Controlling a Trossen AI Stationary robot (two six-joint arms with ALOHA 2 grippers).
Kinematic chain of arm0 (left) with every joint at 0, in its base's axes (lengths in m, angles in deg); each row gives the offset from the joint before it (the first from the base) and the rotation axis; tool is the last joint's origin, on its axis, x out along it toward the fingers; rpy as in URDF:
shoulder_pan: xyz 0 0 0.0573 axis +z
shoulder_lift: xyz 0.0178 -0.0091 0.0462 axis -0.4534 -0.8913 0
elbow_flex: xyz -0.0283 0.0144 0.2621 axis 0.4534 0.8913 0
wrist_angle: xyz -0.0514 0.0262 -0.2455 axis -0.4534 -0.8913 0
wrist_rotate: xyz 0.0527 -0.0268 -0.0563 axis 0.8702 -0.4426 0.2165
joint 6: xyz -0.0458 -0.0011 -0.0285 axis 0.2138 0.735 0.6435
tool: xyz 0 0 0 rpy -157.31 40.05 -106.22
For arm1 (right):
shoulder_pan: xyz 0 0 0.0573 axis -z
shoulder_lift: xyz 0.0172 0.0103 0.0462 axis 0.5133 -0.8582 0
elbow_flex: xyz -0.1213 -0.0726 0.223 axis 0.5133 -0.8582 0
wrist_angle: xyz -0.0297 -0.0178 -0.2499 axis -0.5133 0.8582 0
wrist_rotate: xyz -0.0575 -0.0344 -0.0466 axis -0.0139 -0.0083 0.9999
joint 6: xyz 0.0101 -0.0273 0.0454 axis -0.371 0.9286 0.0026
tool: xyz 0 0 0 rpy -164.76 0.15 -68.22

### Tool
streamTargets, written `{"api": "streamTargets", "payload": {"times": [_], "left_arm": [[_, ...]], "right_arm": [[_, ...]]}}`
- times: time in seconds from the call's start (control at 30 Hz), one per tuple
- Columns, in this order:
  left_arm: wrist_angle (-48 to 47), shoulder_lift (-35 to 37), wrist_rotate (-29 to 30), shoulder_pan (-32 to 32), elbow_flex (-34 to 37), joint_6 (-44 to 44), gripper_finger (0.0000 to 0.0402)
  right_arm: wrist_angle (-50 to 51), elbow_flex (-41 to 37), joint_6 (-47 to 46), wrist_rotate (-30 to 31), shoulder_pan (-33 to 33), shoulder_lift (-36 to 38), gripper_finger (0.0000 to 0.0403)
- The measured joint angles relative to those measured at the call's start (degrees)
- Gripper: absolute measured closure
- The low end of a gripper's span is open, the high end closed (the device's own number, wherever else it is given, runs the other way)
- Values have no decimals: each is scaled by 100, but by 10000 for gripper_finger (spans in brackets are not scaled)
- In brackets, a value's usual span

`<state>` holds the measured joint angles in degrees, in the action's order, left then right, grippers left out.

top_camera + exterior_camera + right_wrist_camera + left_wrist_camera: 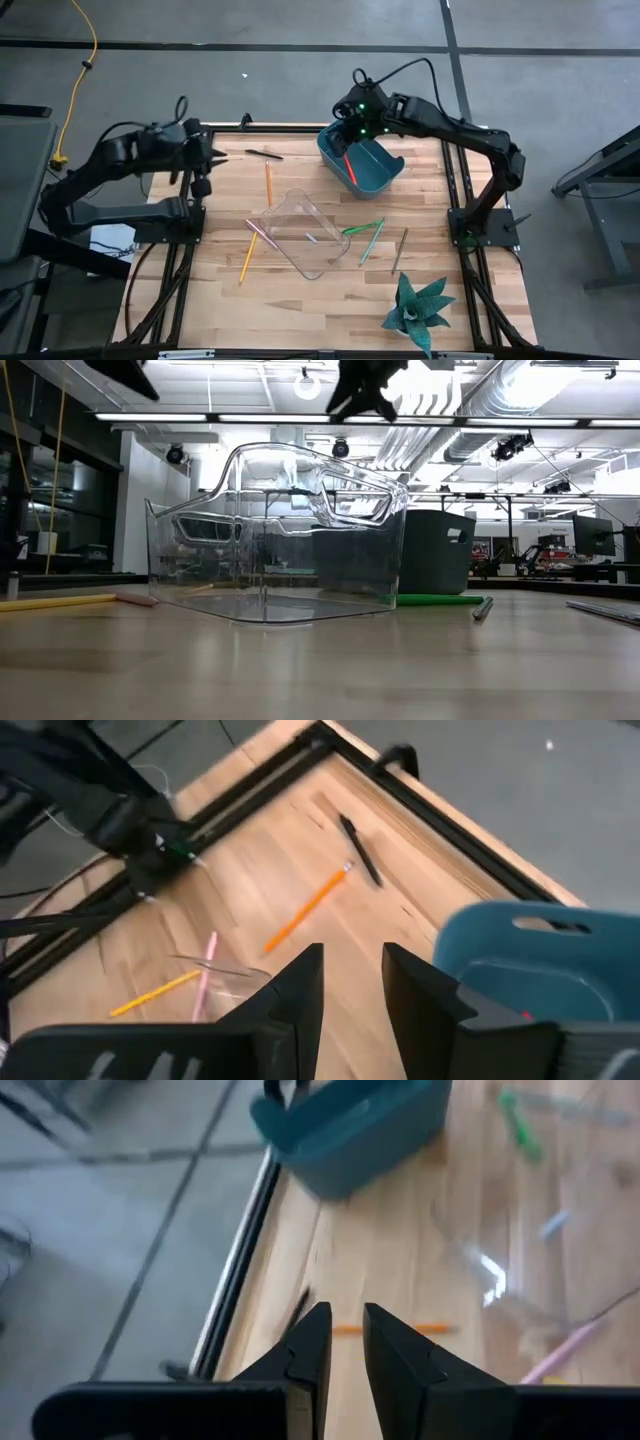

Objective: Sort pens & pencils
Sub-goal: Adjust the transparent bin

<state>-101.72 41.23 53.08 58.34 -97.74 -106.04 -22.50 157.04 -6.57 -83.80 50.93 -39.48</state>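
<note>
The pens (361, 227) and pencils (268, 183) lie scattered on the wooden tabletop (300, 300): one red pen (347, 166) is inside the teal bin (372, 168) at the far edge, green ones just beside the clear bin (300, 232), a black pen (264, 154) near the far left corner. Orange pencils lie to the left of the clear bin. The right end effector (347, 126) hovers over the teal bin, fingers apart, holding nothing. The left end effector (216, 156) waits at the left edge, fingers a little apart, empty.

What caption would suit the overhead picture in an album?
Right pincer hovers open over the blue bin; pens and pencils lie scattered around a clear bin.
</note>
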Motion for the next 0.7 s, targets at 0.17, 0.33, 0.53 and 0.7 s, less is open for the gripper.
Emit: {"api": "streamTargets", "payload": {"times": [0.17,0.33,0.53,0.7], "left_arm": [[-514,-314,-1781,1134,2,-888,351],[-924,-348,-2774,2051,222,-1732,351],[-1006,-127,-3239,2355,1246,-2001,351],[-904,200,-2810,2095,1807,-1943,351]], "right_arm": [[567,305,0,487,-398,1,306],[1063,314,-141,939,-730,0,306],[1125,303,-262,1318,-1022,0,306],[1160,301,-374,1353,-1088,0,306]]}}
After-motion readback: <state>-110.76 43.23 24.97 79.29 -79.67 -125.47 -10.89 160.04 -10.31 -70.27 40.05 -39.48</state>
